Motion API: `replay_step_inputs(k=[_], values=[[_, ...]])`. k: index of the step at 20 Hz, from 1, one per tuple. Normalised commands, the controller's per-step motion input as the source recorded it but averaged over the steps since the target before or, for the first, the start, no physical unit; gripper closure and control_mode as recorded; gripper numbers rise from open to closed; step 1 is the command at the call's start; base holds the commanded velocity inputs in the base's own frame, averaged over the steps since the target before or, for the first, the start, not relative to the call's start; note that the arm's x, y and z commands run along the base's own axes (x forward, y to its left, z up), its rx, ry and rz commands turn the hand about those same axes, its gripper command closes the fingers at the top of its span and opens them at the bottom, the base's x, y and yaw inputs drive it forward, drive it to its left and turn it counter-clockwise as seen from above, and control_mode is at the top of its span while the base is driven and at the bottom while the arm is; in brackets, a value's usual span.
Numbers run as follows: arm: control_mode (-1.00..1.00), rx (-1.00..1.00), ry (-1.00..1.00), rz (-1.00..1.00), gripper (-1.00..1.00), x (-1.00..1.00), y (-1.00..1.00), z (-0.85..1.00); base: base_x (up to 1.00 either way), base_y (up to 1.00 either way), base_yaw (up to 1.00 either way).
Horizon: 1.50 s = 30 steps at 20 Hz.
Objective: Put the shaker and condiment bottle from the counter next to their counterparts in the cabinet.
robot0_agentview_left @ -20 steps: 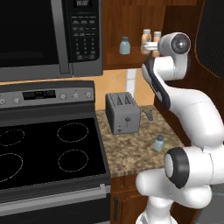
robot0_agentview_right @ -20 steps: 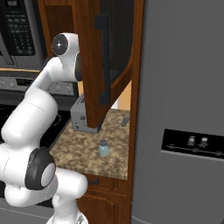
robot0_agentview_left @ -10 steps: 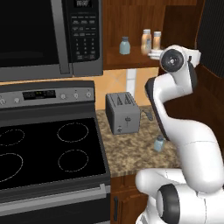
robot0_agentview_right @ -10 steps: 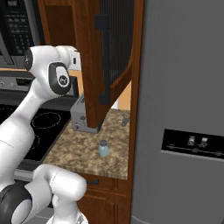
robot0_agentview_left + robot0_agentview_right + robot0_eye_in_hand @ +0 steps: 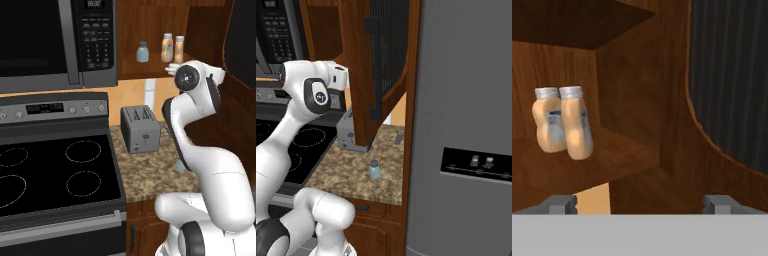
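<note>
Fingers (image 5: 561, 204) sit spread apart and empty, facing your cabinet (image 5: 637, 100) shelf, where two condiment bottles (image 5: 576, 129) stand close together. Your shaker (image 5: 374, 170) stands on the counter (image 5: 346, 172), in front of the toaster (image 5: 140, 129).

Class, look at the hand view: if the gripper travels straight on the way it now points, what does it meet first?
Probably the cabinet itself: the gripper, fingers wide apart, aims at its dark wooden inner wall, right of the two orange bottles. Depth is unclear.

Two orange bottles (image 5: 563, 127) are seen close together, upright on the cabinet (image 5: 632, 100) shelf | dark ribbed door panel at right | fingertips (image 5: 559, 204) spread wide, nothing held
</note>
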Motion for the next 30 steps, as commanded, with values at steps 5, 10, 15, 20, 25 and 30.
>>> replay_step_inputs(k=[5, 10, 15, 20, 25, 30], values=[[-1.00, 0.02, 0.00, -0.06, -1.00, -0.72, 0.25, -0.55, 0.00, 0.00, 0.00], [-1.00, 0.00, 0.00, -0.18, -1.00, -0.85, 0.11, -0.50, 0.00, 0.00, 0.00], [-1.00, 0.00, -0.01, -0.23, -1.00, -0.54, 0.00, -0.60, 0.00, 0.00, 0.00], [-1.00, 0.00, 0.00, -0.09, -1.00, -0.17, 0.00, -0.87, 0.00, 0.00, 0.00], [-1.00, 0.01, 0.00, -0.04, -1.00, -0.18, 0.00, -1.00, 0.00, 0.00, 0.00], [-1.00, 0.01, -0.03, -0.01, -1.00, -0.14, -0.04, -1.00, 0.00, 0.00, 0.00]])
